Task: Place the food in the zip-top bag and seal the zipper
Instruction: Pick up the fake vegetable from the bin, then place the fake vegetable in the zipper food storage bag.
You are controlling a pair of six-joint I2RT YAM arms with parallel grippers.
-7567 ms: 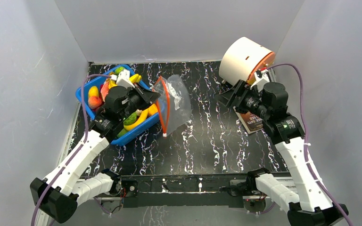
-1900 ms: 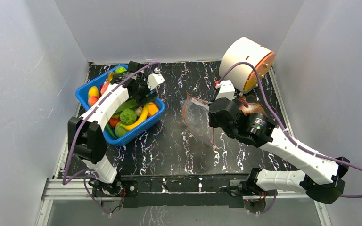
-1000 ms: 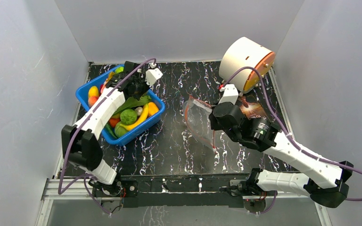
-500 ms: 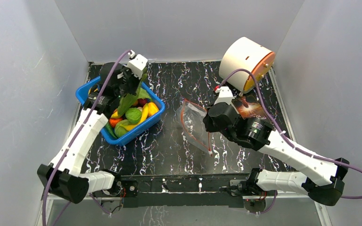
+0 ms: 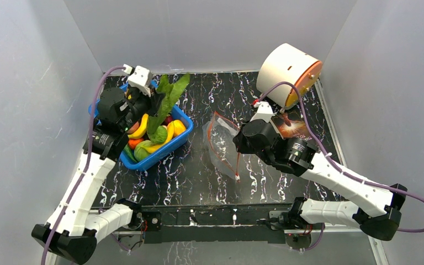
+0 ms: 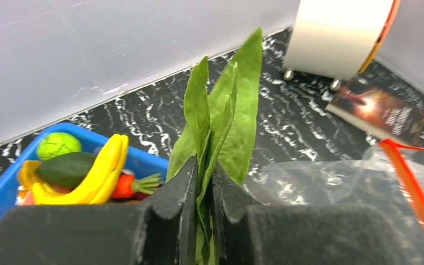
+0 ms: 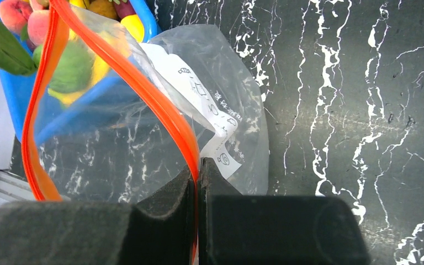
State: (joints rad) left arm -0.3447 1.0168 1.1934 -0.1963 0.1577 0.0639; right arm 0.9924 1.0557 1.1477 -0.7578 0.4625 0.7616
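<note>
My left gripper [image 5: 155, 105] [image 6: 203, 172] is shut on a green leafy lettuce [image 5: 167, 98] [image 6: 221, 116], lifted above the blue basket [image 5: 165, 149]. More food lies in the basket: bananas [image 5: 160, 141] [image 6: 102, 165], a green piece [image 5: 157, 134], a yellow-orange pepper [image 5: 179, 127]. My right gripper [image 5: 236, 142] [image 7: 197, 165] is shut on the red-orange zipper [image 7: 160, 105] [image 5: 238, 163] of the clear zip-top bag [image 5: 221, 146] [image 7: 143, 143], held off the table mid-centre with its mouth gaping upward.
A white cylinder with an orange face [image 5: 288, 72] [image 6: 337, 36] stands at the back right. A dark booklet [image 5: 292, 126] [image 6: 378, 107] lies beside it. White walls close in the black marbled table [image 5: 199, 176] on three sides.
My left gripper has risen out of the basket with the lettuce and swung back left. The right gripper has carried the bag a little left toward the basket.
</note>
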